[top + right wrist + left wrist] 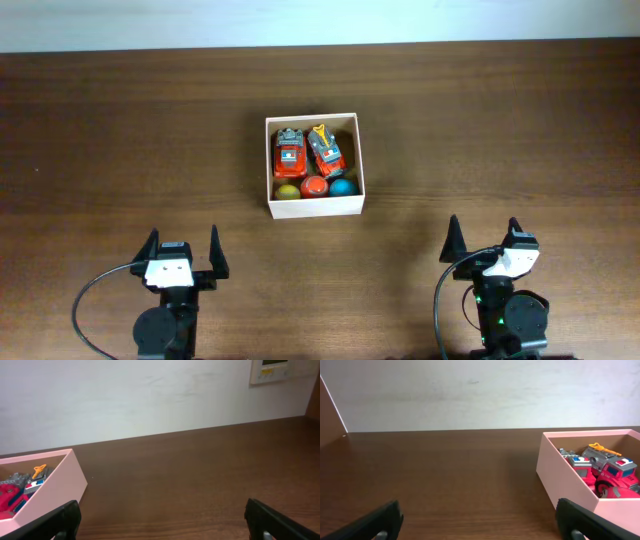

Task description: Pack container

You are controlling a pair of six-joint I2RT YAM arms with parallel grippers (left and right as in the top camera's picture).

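The container (315,207) sits mid-frame in the overhead view with two toy trucks (290,153) and three balls (316,187) inside. It looks light, thin-walled and easy to crush, so I'd pinch one wall's rim gently. My left pincer (183,240) and right pincer (483,230) gape wide and empty, lower left and lower right.

Even, soft light; sharp, glare-free frames.

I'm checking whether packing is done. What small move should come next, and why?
Probably none beyond holding both arms where they are: the container already holds two toy trucks and three balls, no loose toy shows on the table, and the left tool and right tool stand open and empty, apart from it.
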